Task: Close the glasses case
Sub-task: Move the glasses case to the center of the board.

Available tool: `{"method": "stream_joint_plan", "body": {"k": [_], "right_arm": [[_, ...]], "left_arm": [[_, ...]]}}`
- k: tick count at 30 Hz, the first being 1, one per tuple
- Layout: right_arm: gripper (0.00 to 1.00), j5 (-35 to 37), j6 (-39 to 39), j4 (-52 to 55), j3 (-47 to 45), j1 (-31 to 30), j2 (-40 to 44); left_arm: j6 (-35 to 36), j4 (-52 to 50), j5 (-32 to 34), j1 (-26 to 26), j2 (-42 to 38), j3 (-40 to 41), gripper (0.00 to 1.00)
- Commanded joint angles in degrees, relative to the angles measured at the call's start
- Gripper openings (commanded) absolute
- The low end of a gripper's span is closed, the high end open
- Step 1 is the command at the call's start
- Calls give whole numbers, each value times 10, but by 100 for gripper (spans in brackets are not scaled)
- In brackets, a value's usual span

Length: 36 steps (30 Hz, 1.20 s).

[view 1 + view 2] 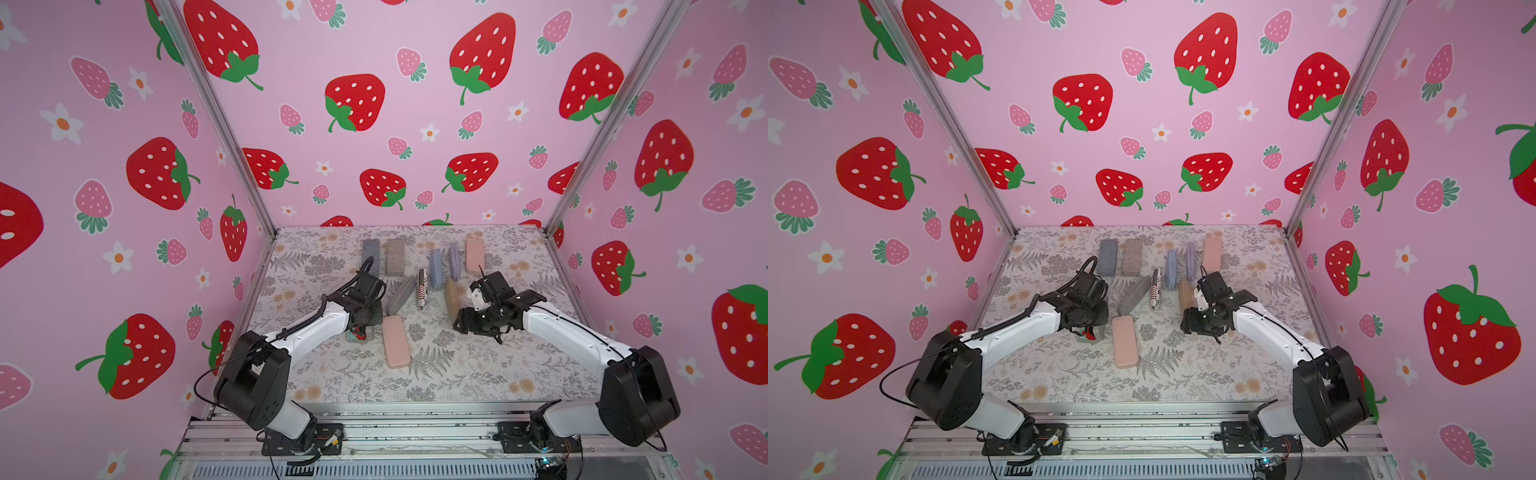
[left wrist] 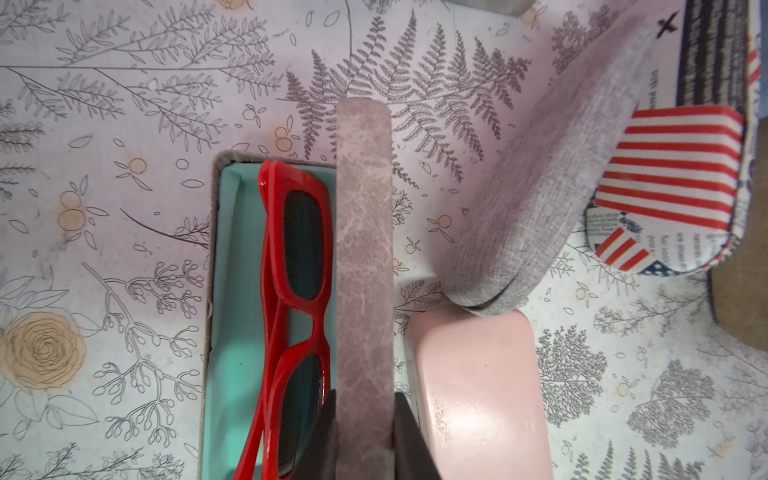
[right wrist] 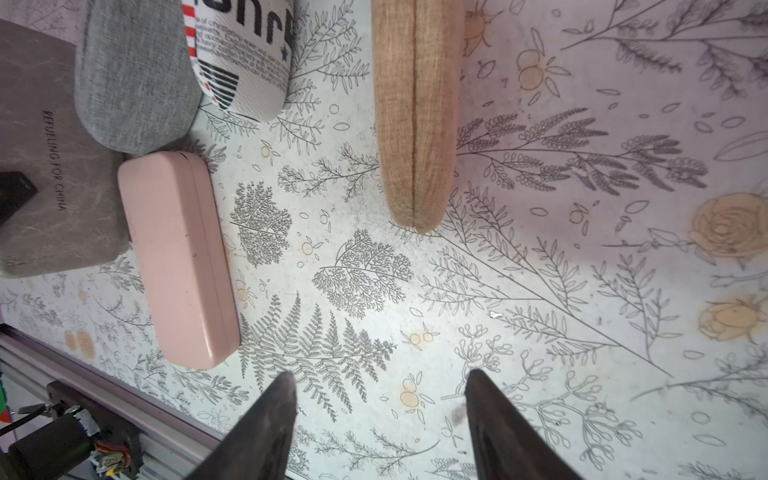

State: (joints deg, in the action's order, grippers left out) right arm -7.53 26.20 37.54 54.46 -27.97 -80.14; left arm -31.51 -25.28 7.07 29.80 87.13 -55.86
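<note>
The glasses case (image 2: 226, 291) lies open, its teal lining showing, with red sunglasses (image 2: 297, 249) inside. Its grey marbled lid (image 2: 365, 270) stands up on edge, and my left gripper (image 2: 365, 401) is shut on that lid, one finger on each face. In both top views the left gripper (image 1: 360, 328) (image 1: 1089, 332) covers most of the case, at the table's left centre. The right wrist view shows the lid's printed outer face (image 3: 54, 166). My right gripper (image 3: 380, 374) (image 1: 461, 322) hangs open over bare cloth right of centre, holding nothing.
A closed pink case (image 1: 395, 341) (image 2: 478, 395) lies right beside the open one. Behind it are a grey fabric case (image 1: 398, 296), a flag-print case (image 1: 422, 289) and a tan case (image 1: 450, 296) (image 3: 415, 124). Several more closed cases (image 1: 395, 257) line the back.
</note>
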Motion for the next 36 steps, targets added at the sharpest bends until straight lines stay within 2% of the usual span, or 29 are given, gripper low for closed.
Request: {"method": "stream_joint_plan", "body": {"k": [1,15,25,27,30,33,34,36], "right_arm": [[66,-10,7,6,5,-6,-2],[66,-7,10,16,38,-28,-17],[64,-8,16,25,92,-61,-41],[57,-10,18,26,109,-70,-53],[30,-20,22,22,134,-80,-75],[9,-32,27,14,160,-92,-103],[4,-37,29,12,169,-95,-113],[0,-47,32,6,190,-105,-138]], "left_arm": [[-13,11,20,1,-3,5,23],[-9,-2,34,1,-22,2,33],[6,-35,66,-12,-71,-2,34],[5,-32,63,-24,-83,7,31],[0,-25,40,-51,-96,25,22],[-4,-16,12,-80,-97,44,10],[-5,-13,4,-89,-95,49,3],[-7,-9,-13,-105,-87,59,0]]}}
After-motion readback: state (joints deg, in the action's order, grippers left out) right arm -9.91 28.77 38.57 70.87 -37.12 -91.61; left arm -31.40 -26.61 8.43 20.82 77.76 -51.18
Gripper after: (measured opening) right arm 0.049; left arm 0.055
